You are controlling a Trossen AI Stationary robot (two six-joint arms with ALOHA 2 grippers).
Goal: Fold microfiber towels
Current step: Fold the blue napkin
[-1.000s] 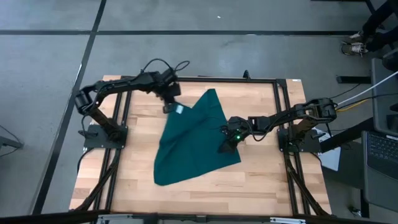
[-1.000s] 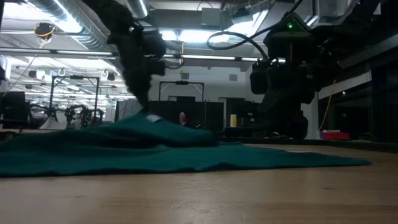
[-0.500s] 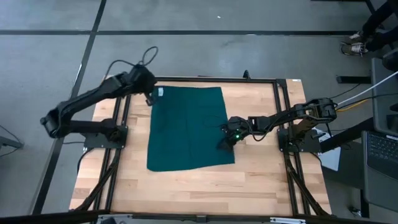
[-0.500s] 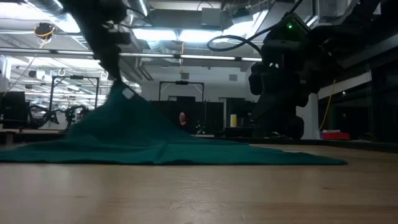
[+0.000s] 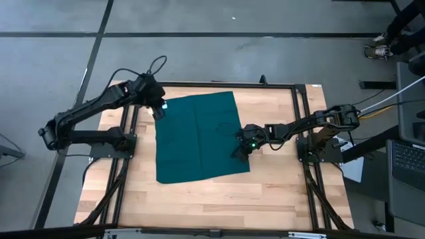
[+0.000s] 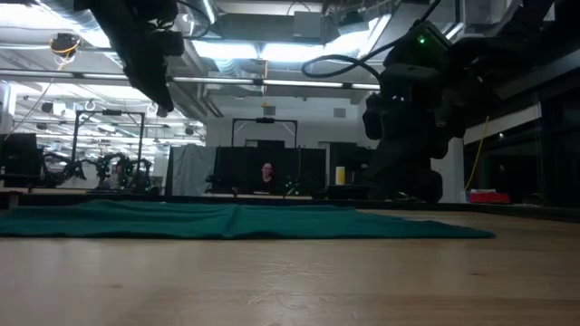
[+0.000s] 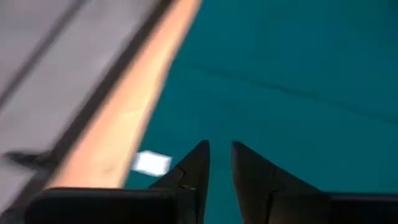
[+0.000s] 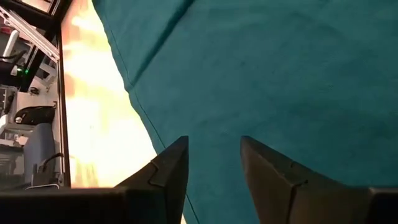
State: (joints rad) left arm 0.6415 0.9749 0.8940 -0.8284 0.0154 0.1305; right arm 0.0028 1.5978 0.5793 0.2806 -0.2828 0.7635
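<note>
Teal cloth (image 5: pixel 198 137) lies spread flat in the middle of the wooden table (image 5: pixel 279 192), its far edge close to the table's far rim. Over the cloth's far left corner hangs the left gripper (image 5: pixel 158 110), raised clear of the fabric, fingers (image 7: pixel 193 168) a narrow gap apart and empty; the white tag (image 7: pixel 152 163) shows just beside them. Bare wood runs along the cloth's left side and across the wide near part of the table. At the cloth's right edge sits the right gripper (image 5: pixel 240 150), low over the fabric, fingers (image 8: pixel 171 165) apart. Open wood continues to the right rim.
</note>
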